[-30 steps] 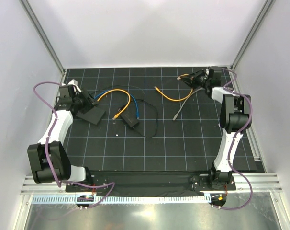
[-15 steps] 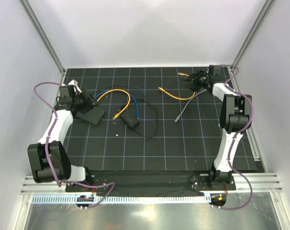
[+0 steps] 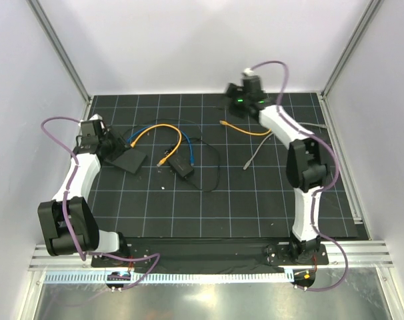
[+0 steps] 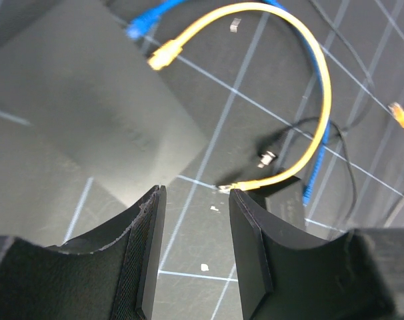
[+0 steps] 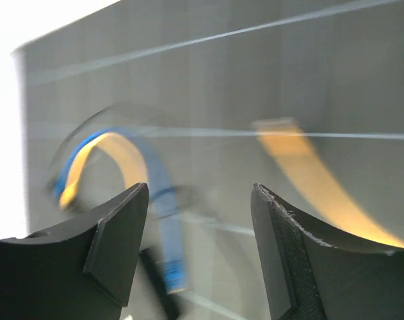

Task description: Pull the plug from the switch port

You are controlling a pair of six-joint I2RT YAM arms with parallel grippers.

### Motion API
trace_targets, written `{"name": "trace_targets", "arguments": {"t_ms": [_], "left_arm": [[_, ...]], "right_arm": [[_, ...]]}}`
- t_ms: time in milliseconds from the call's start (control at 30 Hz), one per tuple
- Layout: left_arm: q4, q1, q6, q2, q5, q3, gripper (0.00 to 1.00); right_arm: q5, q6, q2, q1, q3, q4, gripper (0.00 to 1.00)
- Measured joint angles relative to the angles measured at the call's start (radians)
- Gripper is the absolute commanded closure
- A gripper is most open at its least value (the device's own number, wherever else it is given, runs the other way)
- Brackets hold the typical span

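The switch [image 3: 127, 159] lay flat at the far left of the mat [image 3: 255, 207]. A yellow plug [image 4: 163, 57] and a blue plug [image 4: 139, 27] sat side by side at its edge. From where I stood I could not be sure either was fully seated. The left gripper [image 4: 197, 200] hung just beside the box, its jaws apart with only mat showing between them. The right gripper [image 5: 199, 190] was well away at the far middle, jaws also spread and holding nothing.

I judged the main worry to be the box itself. It looked light and loose, and nothing clamped it, so a pull on a plug might simply drag it along. The two plugs were so close that fingers could close on the wrong one, or on both. The yellow cable [image 3: 179, 139] and blue cable [image 3: 189, 150] arched over toward the small black brick [image 3: 179, 165] and its thin cord [image 3: 219, 163]. A hard tug might snag those. The right arm would also have to cross an orange cable [image 3: 245, 131] and a grey one [image 3: 253, 155] lying loose.

The mat was black with a white grid. Plain white walls [image 3: 202, 47] closed three sides, and an aluminium rail [image 3: 362, 252] ran along the near edge.
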Motion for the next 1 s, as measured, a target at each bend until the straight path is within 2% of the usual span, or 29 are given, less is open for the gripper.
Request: {"name": "trace_targets", "arguments": {"t_ms": [167,300,500,733,1000], "left_arm": [[-0.038,0.009,-0.004,0.0,-0.067,0.004,0.54],[-0.072,0.014,-0.019,0.002,-0.119,0.016,0.54],[-0.111,0.029,-0.049,0.045,-0.158,0.048,0.56],[-0.145,0.048,-0.072,0.095,-0.171,0.054,0.56],[-0.148,0.064,-0.081,0.107,-0.169,0.055,0.56]], "right_arm": [[-0.071,0.006,0.022,0.245,0.05,0.146,0.34],[-0.131,0.043,0.08,0.359,0.087,0.254,0.36],[-0.18,0.127,0.278,0.418,0.261,0.34,0.42],[-0.203,0.214,0.539,0.479,0.518,0.325,0.49],[-0.206,0.264,0.616,0.534,0.597,0.296,0.49]]}}
